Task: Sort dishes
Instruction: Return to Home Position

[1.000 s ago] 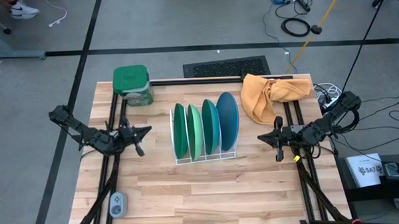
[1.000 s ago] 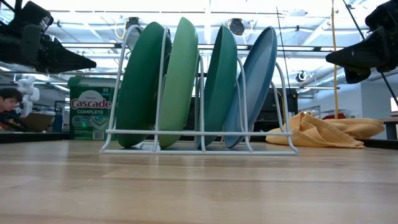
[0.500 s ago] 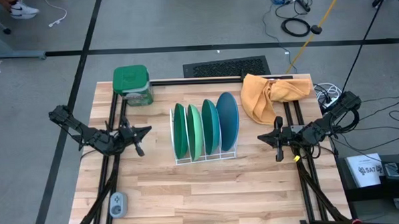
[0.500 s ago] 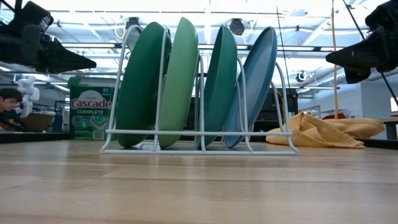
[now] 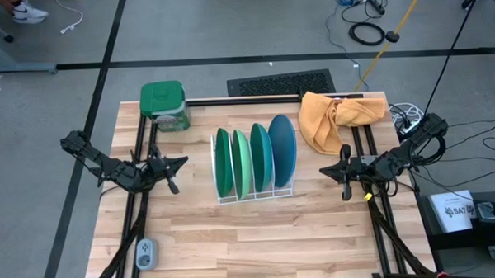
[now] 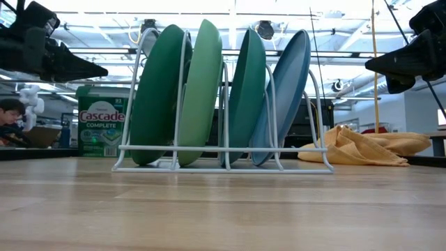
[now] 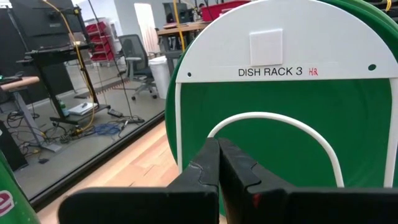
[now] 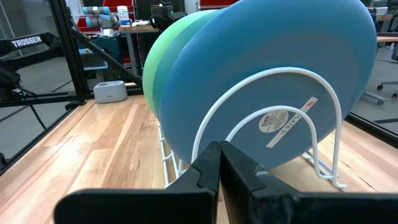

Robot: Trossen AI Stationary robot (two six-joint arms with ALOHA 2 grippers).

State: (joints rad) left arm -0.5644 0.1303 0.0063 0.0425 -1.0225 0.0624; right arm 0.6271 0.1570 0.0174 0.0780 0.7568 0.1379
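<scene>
While 4 plates (image 5: pixel 260 155) sit in rack (image 5: pixel 254 197) btwn them, L fingers (image 7: pixel 207 165), R fingers (image 8: pixel 209 163) both together.

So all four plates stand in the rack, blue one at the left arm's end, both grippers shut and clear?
No: the blue plate stands at the right arm's end of the rack, as the high view shows. The rest holds: left gripper and right gripper are shut, clear of it.

- Your left gripper (image 5: pixel 180 163) hangs raised near the tabletop's (image 5: pixel 259 238) left edge, fingers pressed together, pointing toward the middle.
- Your right gripper (image 5: pixel 323 171) mirrors it near the right edge, fingers pressed together too.
</scene>
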